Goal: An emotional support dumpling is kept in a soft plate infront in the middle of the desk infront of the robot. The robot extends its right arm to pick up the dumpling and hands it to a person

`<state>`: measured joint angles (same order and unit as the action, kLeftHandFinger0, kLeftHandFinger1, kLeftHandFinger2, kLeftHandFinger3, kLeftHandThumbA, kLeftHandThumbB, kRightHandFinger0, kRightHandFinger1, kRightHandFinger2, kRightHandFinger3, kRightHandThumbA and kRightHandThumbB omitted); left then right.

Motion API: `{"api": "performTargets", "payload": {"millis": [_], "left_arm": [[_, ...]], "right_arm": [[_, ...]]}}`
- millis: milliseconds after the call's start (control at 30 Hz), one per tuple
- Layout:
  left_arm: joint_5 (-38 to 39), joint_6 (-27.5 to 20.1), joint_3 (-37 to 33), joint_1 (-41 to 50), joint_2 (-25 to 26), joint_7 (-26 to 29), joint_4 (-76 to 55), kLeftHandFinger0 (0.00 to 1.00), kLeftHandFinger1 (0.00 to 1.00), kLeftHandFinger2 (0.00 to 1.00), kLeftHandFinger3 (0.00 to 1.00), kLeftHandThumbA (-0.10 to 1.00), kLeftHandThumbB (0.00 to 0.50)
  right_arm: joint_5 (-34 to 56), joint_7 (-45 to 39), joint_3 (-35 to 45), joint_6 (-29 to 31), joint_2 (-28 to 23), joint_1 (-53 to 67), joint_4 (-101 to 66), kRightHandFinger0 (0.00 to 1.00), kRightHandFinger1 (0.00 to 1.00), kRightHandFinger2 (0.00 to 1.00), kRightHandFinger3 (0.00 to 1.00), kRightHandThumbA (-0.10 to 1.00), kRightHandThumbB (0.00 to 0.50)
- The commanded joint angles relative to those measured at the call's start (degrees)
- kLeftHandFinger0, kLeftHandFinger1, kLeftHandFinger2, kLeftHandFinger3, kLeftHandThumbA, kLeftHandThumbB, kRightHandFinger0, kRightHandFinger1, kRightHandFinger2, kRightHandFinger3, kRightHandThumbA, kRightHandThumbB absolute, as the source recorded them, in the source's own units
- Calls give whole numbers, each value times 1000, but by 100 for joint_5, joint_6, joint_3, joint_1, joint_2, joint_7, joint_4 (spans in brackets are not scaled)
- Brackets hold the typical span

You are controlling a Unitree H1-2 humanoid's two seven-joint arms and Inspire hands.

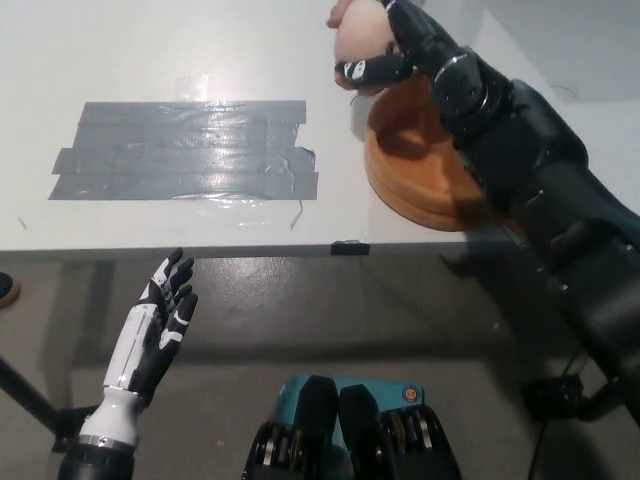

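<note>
- White desk (200,60) fills the upper view, a patch of grey tape (185,150) stuck flat on it, well off to the left of the working hand.
- Right hand (395,50), black, is closed round the dumpling (360,38); the pale round body sits above and beyond the orange plate (425,180), clear of its rim.
- A person's hand (338,12) shows just behind the dumpling, at the top edge.
- Step in hand, as I judge it: the handover. Best done by keeping the grip firm and level, easing the dumpling onto the waiting palm, and loosening only once it is borne from below.
- Left hand (160,325), white, rests low and near the body, below the desk edge, fingers apart, holding nothing.
- Hard to read: the person's hand is mostly hidden by the dumpling and cut by the frame, so contact between them cannot be told. The far fingers of the right hand are out of sight behind the dumpling.
</note>
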<state>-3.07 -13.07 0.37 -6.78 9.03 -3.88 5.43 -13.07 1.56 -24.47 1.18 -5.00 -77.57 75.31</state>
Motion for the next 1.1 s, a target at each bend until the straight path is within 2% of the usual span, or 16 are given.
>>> {"api": "performTargets", "payload": {"millis": [0, 200, 300, 500, 567, 600, 733, 767, 833, 867, 900, 967, 1000, 1067], "left_arm": [[-12, -133, -11, -129, 97, -53, -144, 1000, 1000, 1000, 1000, 842, 319], [-20, -95, -13, -120, 86, -46, -189, 1000, 1000, 1000, 1000, 837, 309], [17, -37, 4, -135, 80, -48, -186, 1000, 1000, 1000, 1000, 834, 314], [2, -53, -6, -111, 94, -58, -187, 1000, 1000, 1000, 1000, 826, 295], [19, -52, -8, -131, 86, -63, -179, 1000, 1000, 1000, 1000, 823, 295], [46, -55, -10, -153, 80, -75, -169, 1000, 1000, 1000, 1000, 825, 304], [176, -32, 4, -290, 110, -153, -88, 1000, 1000, 1000, 1000, 816, 316], [84, -35, 0, -293, 120, -112, -83, 1000, 1000, 1000, 1000, 836, 322], [78, -9, 3, -279, 113, -103, -79, 1000, 1000, 1000, 1000, 840, 326], [63, -42, -4, -269, 112, -98, -70, 1000, 1000, 1000, 1000, 839, 308], [15, -107, -16, -247, 106, -78, -57, 1000, 1000, 1000, 1000, 843, 300], [-67, -160, -32, -226, 102, -41, -34, 1000, 1000, 1000, 1000, 855, 302], [-85, -173, -34, -221, 99, -30, -5, 1000, 1000, 1000, 1000, 860, 309], [-99, -161, -37, -193, 77, -12, 1, 1000, 1000, 1000, 1000, 861, 314]], "right_arm": [[-222, -141, 53, 183, -156, -501, -393, 1000, 1000, 1000, 1000, 855, 500], [-107, 189, 453, 328, -274, -450, -1007, 1000, 1000, 1000, 1000, 847, 500], [-12, 445, 754, 559, -336, -468, -1218, 1000, 1000, 1000, 1000, 787, 499], [-225, 761, 1074, 705, -616, -333, -2069, 1000, 1000, 1000, 1000, 858, 500], [-274, 728, 1154, 554, -717, -182, -2601, 1000, 1000, 1000, 1000, 937, 500], [-219, 597, 1300, 451, -833, 99, -3427, 1000, 1000, 1000, 1000, 922, 474], [-215, 243, 1517, -47, -1054, 940, -5581, 1000, 1000, 1000, 1000, 991, 495], [-83, 40, 1588, -327, -1080, 1431, -6618, 1000, 1000, 1000, 1000, 957, 477], [147, -137, 1645, -436, -1092, 1918, -7454, 1000, 1000, 1000, 1000, 914, 470], [131, -151, 1641, -459, -1100, 2114, -7731, 1000, 1000, 1000, 1000, 930, 470], [64, -159, 1633, -517, -1105, 2449, -8186, 1000, 1000, 1000, 1000, 936, 444], [-29, -180, 1616, -666, -1082, 3032, -8941, 1000, 1000, 1000, 1000, 934, 418], [-63, -207, 1598, -837, -1047, 3397, -9354, 1000, 1000, 1000, 1000, 905, 396], [-28, -181, 1585, -948, -939, 3967, -9806, 1000, 1000, 1000, 1000, 832, 388]]}}
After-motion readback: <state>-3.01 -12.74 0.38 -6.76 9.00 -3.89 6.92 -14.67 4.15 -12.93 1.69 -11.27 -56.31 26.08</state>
